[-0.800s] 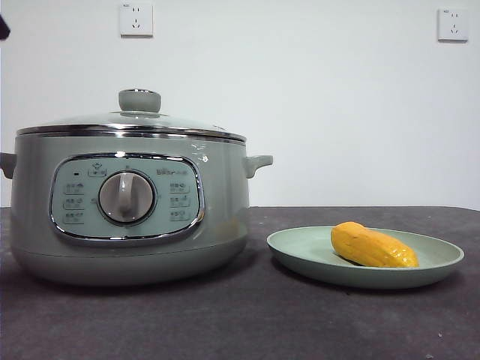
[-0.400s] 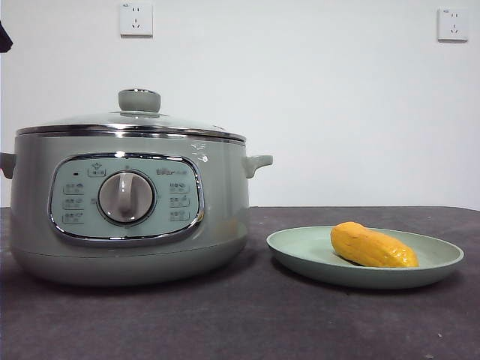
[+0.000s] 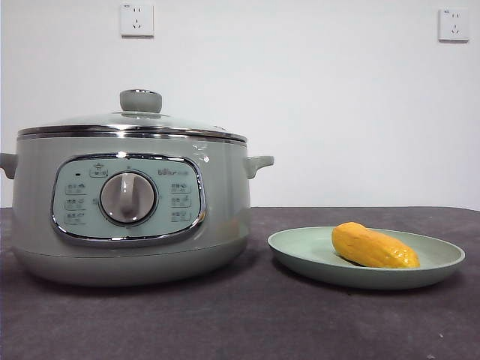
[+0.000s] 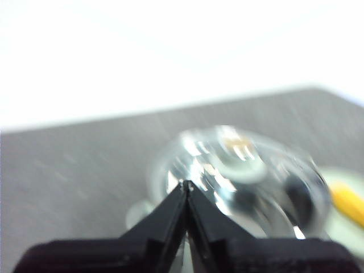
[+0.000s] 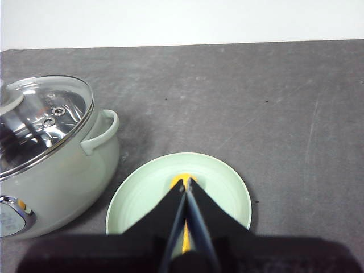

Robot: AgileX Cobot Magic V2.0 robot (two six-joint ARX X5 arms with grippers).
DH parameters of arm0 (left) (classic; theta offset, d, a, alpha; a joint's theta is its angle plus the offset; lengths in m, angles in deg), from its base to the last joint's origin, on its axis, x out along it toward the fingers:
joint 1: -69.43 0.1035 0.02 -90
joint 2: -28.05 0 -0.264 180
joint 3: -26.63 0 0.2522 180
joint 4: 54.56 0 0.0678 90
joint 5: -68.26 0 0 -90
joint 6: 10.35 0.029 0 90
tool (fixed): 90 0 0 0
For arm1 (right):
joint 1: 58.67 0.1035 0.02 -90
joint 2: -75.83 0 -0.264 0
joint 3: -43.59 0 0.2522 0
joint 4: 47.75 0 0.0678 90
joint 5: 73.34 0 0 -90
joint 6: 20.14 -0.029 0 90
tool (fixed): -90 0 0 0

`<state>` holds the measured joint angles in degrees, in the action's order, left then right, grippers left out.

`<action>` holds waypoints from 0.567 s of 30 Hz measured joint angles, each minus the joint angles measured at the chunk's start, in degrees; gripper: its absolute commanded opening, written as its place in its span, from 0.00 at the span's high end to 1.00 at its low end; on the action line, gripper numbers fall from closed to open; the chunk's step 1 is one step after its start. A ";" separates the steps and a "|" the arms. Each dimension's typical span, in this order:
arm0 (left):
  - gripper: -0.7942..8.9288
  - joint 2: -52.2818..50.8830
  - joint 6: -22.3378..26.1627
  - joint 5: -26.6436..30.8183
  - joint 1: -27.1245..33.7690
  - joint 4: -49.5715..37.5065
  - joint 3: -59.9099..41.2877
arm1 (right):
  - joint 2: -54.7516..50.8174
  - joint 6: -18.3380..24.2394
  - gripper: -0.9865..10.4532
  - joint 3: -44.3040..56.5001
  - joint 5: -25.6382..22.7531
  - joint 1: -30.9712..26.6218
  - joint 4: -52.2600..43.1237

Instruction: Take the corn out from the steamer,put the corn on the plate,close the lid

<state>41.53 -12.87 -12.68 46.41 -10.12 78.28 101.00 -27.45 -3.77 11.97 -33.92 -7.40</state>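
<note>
Stubby corn (image 3: 374, 247) on shallow plate (image 3: 300, 247); glass lid (image 3: 112, 121) seated

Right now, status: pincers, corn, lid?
Left pincer shut, empty, above the steamer. Right pincer shut, empty, over the plate. Corn on plate. Lid seated on steamer. Nothing in the way.

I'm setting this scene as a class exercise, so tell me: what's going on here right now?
Nothing is being handled at this moment. The corn lies on the plate, and the lid sits closed on the steamer beside it. The left gripper hangs above the lid with its jaws shut and empty; the right gripper hangs above the plate, jaws also shut and empty. The task looks finished.
</note>
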 measured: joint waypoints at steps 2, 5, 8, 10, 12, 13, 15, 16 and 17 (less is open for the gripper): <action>0.92 -2.93 0.61 -0.04 4.48 -2.14 -1.09 | 0.00 0.00 0.91 0.00 0.02 0.00 0.00; 0.92 -6.69 1.18 -1.01 11.23 -4.61 -5.42 | -0.02 0.00 0.91 0.00 0.00 0.00 -0.02; 0.92 -8.57 1.46 -4.24 16.85 -8.35 -12.09 | 0.00 0.00 0.91 0.00 0.00 0.00 0.00; 0.92 -9.16 1.49 -6.71 19.67 -11.50 -17.22 | -0.02 0.00 0.91 0.00 0.02 0.00 0.00; 0.92 -9.20 1.49 -7.61 21.33 -14.21 -21.73 | 0.00 0.00 0.91 0.00 0.00 0.00 0.00; 0.92 -9.20 1.49 -7.69 21.97 -15.56 -23.96 | 0.00 0.00 0.91 0.00 0.00 0.00 -0.02; 0.92 -9.22 1.49 -7.76 22.73 -17.57 -27.52 | 0.00 0.00 0.91 0.00 0.00 0.00 -0.02; 0.92 -9.29 1.49 -7.78 22.99 -18.69 -29.11 | 0.00 0.00 0.91 0.00 0.02 0.00 -0.02; 0.92 -9.49 1.49 -7.76 23.15 -19.23 -30.25 | 0.00 0.00 0.91 0.00 0.00 0.00 0.00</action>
<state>32.04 -11.39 -20.44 69.55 -29.36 48.03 101.00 -27.45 -3.77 11.97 -33.92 -7.40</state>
